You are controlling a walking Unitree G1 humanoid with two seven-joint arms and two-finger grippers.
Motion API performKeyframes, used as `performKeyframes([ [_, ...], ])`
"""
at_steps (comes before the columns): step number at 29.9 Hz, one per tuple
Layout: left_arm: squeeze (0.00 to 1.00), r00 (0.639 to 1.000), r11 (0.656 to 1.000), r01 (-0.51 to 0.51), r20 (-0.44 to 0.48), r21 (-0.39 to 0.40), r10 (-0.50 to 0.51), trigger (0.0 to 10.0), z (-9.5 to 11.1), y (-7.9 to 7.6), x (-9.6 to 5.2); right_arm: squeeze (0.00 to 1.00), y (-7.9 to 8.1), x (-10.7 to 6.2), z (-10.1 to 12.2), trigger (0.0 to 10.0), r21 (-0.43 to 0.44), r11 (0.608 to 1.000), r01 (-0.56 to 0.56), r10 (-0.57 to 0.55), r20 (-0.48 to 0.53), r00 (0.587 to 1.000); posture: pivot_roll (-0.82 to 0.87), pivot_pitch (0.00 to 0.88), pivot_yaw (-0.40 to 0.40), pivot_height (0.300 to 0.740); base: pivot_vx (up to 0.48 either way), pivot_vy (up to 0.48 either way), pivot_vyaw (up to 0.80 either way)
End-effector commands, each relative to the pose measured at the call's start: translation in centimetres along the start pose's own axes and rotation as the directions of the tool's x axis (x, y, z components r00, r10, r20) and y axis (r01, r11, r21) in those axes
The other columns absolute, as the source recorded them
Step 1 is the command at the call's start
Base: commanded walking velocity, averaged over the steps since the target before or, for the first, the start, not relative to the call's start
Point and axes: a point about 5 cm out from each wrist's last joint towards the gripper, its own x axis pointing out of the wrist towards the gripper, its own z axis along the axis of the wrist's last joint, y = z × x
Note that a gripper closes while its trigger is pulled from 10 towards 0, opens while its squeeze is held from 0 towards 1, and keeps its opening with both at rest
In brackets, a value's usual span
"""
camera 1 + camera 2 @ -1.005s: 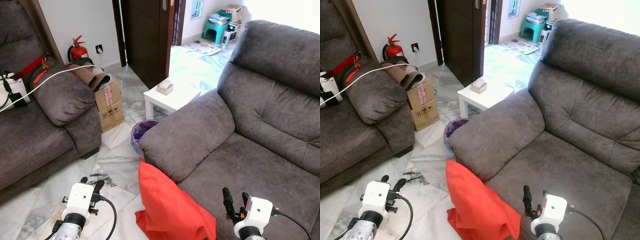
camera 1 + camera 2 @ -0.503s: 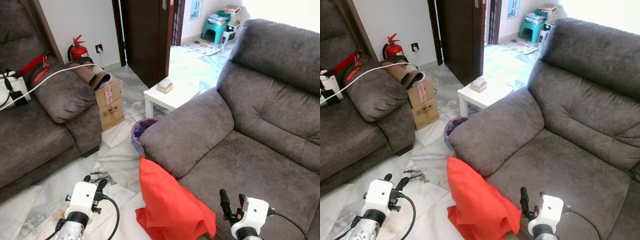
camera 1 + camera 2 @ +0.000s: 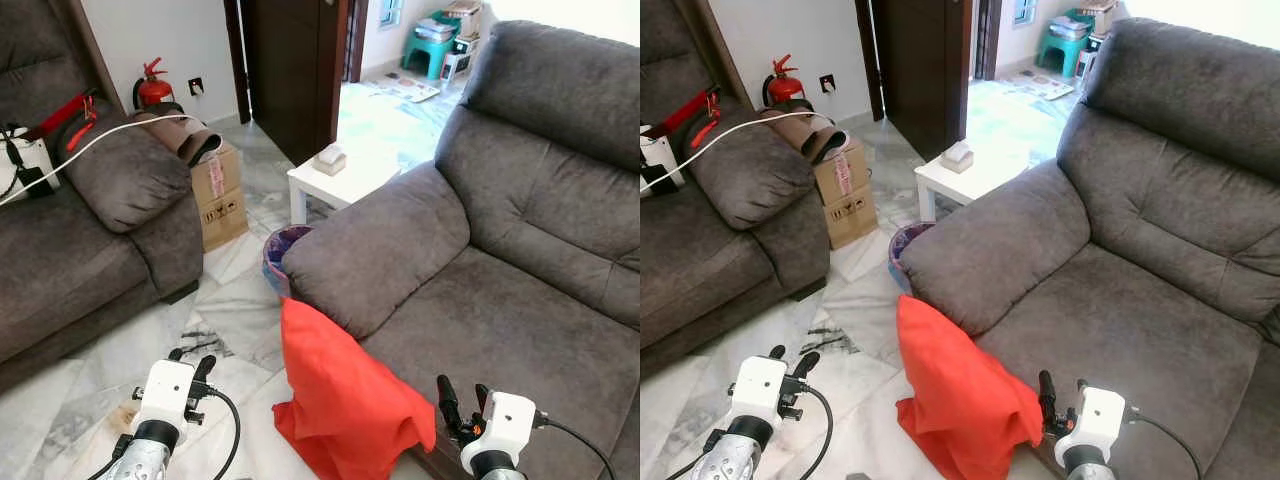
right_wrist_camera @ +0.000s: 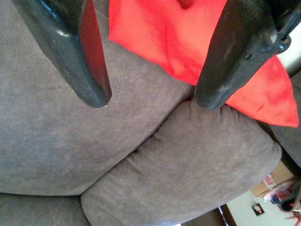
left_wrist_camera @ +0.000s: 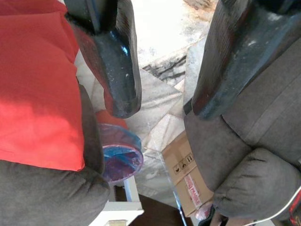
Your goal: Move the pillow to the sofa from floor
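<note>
Both grippers are spread and empty: the left gripper (image 3: 192, 366) over the marble floor (image 3: 235, 310), the right gripper (image 3: 460, 402) above the sofa (image 3: 500, 300) seat edge. The red pillow (image 3: 335, 395) stands on the floor leaning against the sofa front, long axis upright, top corner near the armrest. The left wrist view adds what looks like a purple bin (image 5: 120, 155) behind it.

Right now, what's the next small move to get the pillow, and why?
Probably bring both open grippers in toward the pillow: it leans on the sofa front, between the left gripper and right gripper, and neither touches it.
</note>
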Motion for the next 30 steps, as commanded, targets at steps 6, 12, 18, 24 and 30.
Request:
performKeyframes([
  [6,0.0,1.0,1.0,-0.001,-0.001,-0.003,0.001,10.0,0.2,0.1,0.0,0.0,0.2,-0.1,-0.4,10.0,-0.002,1.0,-0.005,0.005,-0.028,1.0,0.01,0.136,0.014,0.65,0.0,0.0,0.0],
  [12,0.0,1.0,1.0,0.012,0.0,-0.012,-0.012,10.0,0.4,-0.2,0.2,0.0,0.3,-0.1,-0.3,10.0,0.006,1.0,-0.011,0.011,-0.01,1.0,0.01,0.134,0.015,0.65,0.0,0.0,0.0],
  [18,0.0,1.0,1.0,0.015,0.014,-0.015,-0.015,10.0,0.8,-0.3,0.3,0.0,0.3,0.0,-0.2,10.0,0.008,1.0,-0.014,0.015,-0.005,1.0,0.01,0.135,0.015,0.65,0.0,0.0,0.0],
  [24,0.0,1.0,1.0,0.014,0.024,-0.017,-0.013,10.0,1.2,-0.3,0.5,0.0,0.6,0.1,-0.1,10.0,0.011,1.0,-0.021,0.021,-0.01,1.0,0.01,0.136,0.016,0.645,0.0,0.0,0.0],
  [30,0.0,0.999,1.0,0.021,0.03,-0.02,-0.021,10.0,1.4,-0.5,0.6,0.0,0.8,0.2,0.2,10.0,0.028,0.999,-0.028,0.027,0.025,0.999,0.01,0.136,0.018,0.64,0.0,0.0,0.0],
])
